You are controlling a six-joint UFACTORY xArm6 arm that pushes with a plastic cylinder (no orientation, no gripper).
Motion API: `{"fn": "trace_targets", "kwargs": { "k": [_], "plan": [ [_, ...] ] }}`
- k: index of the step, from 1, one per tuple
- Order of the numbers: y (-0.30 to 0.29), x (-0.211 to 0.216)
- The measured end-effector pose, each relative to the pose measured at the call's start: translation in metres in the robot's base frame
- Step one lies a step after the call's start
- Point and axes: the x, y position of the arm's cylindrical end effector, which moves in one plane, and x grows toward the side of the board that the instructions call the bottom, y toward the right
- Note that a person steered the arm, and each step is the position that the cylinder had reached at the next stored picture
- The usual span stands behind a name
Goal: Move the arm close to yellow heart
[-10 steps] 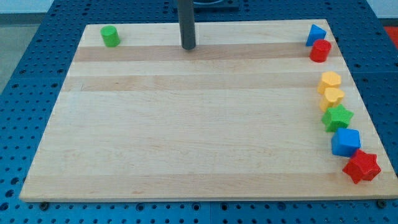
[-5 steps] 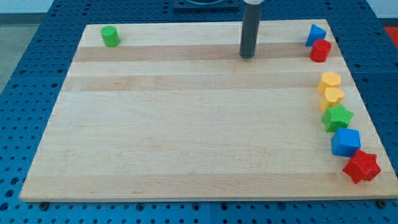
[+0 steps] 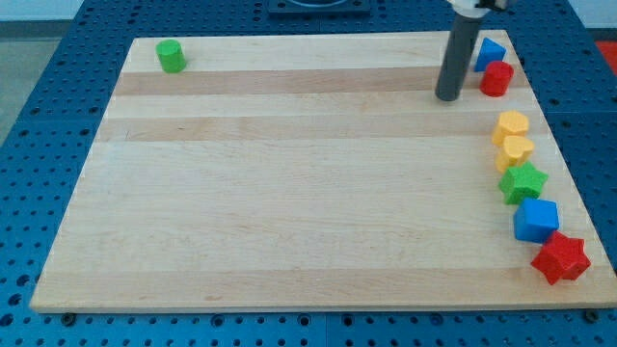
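No legible writing. Green cylinder [image 3: 171, 56] alone at board's [image 3: 289, 193] top-left; open wood across the middle. My tip [image 3: 447, 97], a bare rod with no pincer, stands near red cylinder [image 3: 496, 78] and blue triangle [image 3: 489, 52]. Right edge column: yellow hexagon [image 3: 513, 124], yellow heart [image 3: 516, 149], green star [image 3: 523, 181], blue cube [image 3: 536, 221], red star [image 3: 560, 257]. Eight blocks.

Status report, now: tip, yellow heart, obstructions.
My tip left of red cylinder, clear of blocks. Yellow heart lower right of tip, untouched, against yellow hexagon. Path open.
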Motion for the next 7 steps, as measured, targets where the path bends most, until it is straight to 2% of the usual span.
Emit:
{"fn": "trace_targets", "kwargs": {
  "k": [4,7],
  "plan": [
    [0.061,0.008],
    [0.098,0.043]
  ]
}}
